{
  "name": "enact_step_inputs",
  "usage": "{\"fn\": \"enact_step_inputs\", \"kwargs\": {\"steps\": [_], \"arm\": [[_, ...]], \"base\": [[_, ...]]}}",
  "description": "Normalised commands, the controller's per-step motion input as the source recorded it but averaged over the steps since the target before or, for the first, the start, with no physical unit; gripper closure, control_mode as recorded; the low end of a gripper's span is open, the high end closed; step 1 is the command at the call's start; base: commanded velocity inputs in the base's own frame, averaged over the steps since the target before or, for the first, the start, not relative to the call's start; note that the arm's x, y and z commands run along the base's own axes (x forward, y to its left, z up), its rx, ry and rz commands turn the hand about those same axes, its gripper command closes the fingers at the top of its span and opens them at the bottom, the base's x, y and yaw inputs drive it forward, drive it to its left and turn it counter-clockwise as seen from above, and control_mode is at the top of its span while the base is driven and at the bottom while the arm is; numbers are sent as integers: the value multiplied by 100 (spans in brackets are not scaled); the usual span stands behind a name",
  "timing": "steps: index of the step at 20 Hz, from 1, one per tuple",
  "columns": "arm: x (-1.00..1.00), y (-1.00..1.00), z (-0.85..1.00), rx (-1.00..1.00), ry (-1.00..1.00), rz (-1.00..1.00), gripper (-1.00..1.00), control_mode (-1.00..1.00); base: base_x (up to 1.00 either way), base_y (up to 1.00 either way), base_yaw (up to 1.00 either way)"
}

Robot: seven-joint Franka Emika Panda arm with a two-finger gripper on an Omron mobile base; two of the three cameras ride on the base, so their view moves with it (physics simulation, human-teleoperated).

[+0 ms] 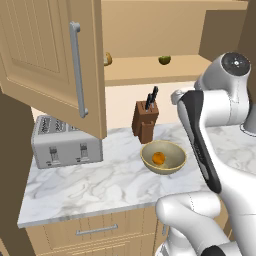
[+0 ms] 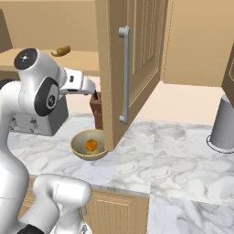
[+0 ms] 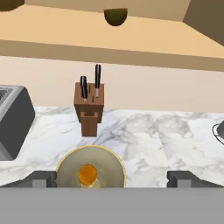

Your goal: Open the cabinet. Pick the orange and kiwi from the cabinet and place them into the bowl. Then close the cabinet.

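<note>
The cabinet stands open, both light-wood doors swung out. On its shelf lies the dark olive kiwi. The orange rests inside the tan bowl on the marble counter. My gripper hangs open above the bowl's near edge, its fingertips wide apart with nothing between them. It faces the back wall, at about the shelf's height.
A tan-brown roundish item sits at the shelf's left. A knife block stands just behind the bowl, a toaster to its left, a grey canister far right. Drawer fronts run below the counter.
</note>
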Motion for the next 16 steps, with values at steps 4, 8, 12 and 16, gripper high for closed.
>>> {"fn": "enact_step_inputs", "kwargs": {"steps": [4, 8, 12, 16], "arm": [[0, -1, 40, 0, -18, -3, -100, -100], [1, -2, 39, 0, -13, 0, -100, -100], [18, -1, 30, 0, -1, 0, -100, -100], [29, -1, 25, 0, 0, 0, -100, -100]], "base": [[0, 0, 0], [0, 0, 0], [0, 0, 0], [0, 0, 0]]}}
